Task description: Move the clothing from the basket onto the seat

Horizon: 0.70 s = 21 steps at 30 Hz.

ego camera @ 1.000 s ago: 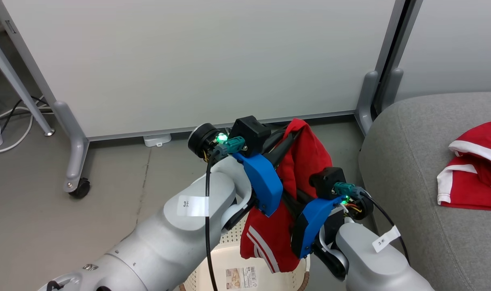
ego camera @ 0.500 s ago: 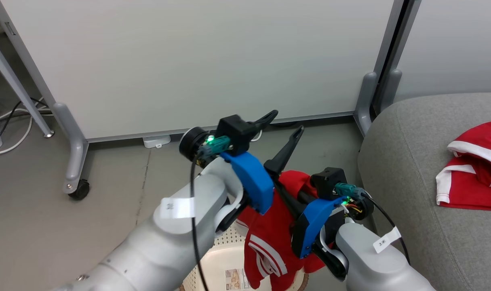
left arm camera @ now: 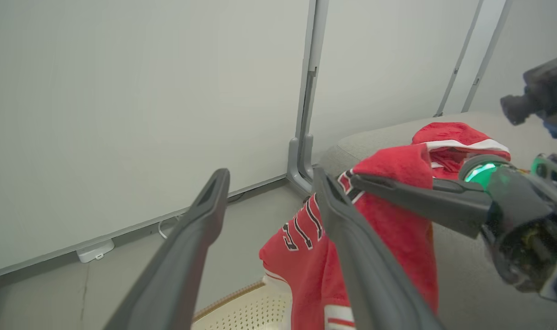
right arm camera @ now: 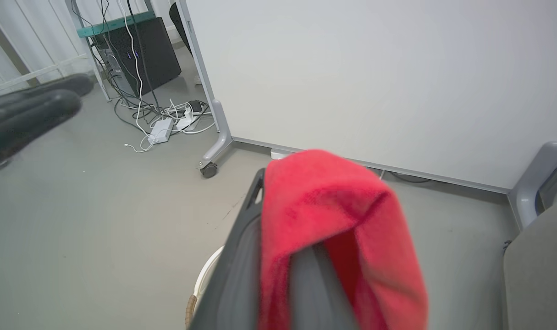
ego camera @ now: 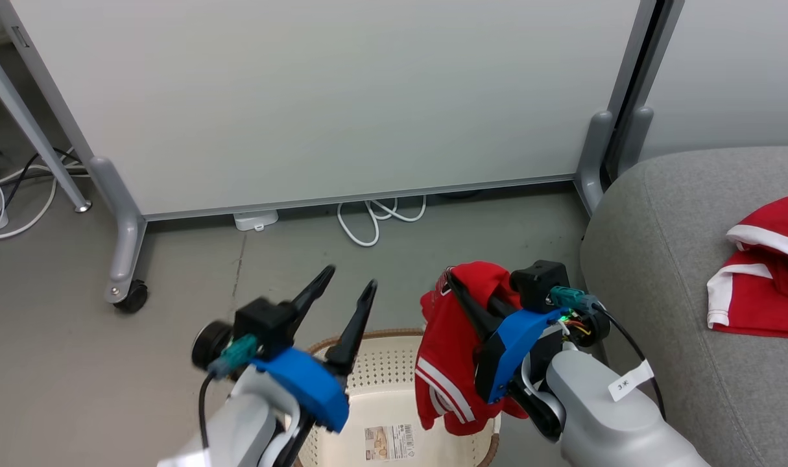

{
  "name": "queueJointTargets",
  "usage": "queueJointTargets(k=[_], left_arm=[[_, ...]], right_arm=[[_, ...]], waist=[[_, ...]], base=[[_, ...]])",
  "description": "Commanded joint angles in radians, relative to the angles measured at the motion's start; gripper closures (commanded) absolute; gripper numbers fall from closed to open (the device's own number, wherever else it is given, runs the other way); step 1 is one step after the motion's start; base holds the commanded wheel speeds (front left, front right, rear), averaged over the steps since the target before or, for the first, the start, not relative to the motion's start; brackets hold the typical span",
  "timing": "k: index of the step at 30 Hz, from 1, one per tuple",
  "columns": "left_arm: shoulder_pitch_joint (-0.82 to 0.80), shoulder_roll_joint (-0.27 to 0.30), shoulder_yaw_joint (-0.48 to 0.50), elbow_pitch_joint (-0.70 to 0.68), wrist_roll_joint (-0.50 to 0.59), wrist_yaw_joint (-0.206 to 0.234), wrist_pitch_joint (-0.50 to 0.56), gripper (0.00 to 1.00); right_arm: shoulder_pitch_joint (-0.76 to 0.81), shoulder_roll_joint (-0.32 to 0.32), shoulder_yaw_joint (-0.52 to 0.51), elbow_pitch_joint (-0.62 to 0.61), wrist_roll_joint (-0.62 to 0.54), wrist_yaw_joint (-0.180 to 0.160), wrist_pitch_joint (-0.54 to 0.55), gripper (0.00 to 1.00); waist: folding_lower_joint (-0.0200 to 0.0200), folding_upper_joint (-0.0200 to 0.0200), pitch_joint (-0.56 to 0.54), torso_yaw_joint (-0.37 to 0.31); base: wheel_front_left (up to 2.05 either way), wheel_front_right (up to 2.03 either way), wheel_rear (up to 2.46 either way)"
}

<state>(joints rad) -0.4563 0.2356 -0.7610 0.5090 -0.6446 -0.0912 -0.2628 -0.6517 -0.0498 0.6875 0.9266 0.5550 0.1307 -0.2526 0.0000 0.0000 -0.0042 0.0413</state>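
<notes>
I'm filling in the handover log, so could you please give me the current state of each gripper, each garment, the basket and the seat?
Left gripper: open, holding nothing.
Right gripper: shut on the held garment.
Held garment: lifted, draped over the right gripper, hem dangling at the basket.
Basket: upright, floor label uncovered.
Second garment: crumpled on the seat.
Seat: carrying that one garment.

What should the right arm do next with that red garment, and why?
Probably swing the right gripper rightward over the light grey fabric seat: its jaws are shut on the red white-striped garment hanging above the cream perforated basket, and the left gripper is open, empty.
</notes>
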Motion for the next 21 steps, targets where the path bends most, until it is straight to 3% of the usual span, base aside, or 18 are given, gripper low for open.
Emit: queueJointTargets(k=[1,13,21], left_arm=[[0.048,0.006,0.04,-0.03,0.028,0.002,-0.003,0.0],[0.211,-0.01,0.189,-0.087,0.139,-0.023,-0.003,0.0],[0.224,-0.032,0.225,-0.096,0.183,-0.035,-0.003,0.0]], right_arm=[[-0.014,-0.001,-0.007,-0.001,-0.003,0.0,-0.009,1.0],[0.0,-0.001,-0.025,-0.018,-0.013,0.0,-0.013,1.0],[-0.016,-0.001,-0.048,-0.029,-0.028,0.0,-0.013,1.0]], waist=[[0.0,0.0,0.001,0.0],[0.0,0.0,0.005,-0.017],[0.0,0.0,0.023,-0.107]], base=[[0.0,0.0,0.0],[0.0,0.0,0.0],[0.0,0.0,0.0]])
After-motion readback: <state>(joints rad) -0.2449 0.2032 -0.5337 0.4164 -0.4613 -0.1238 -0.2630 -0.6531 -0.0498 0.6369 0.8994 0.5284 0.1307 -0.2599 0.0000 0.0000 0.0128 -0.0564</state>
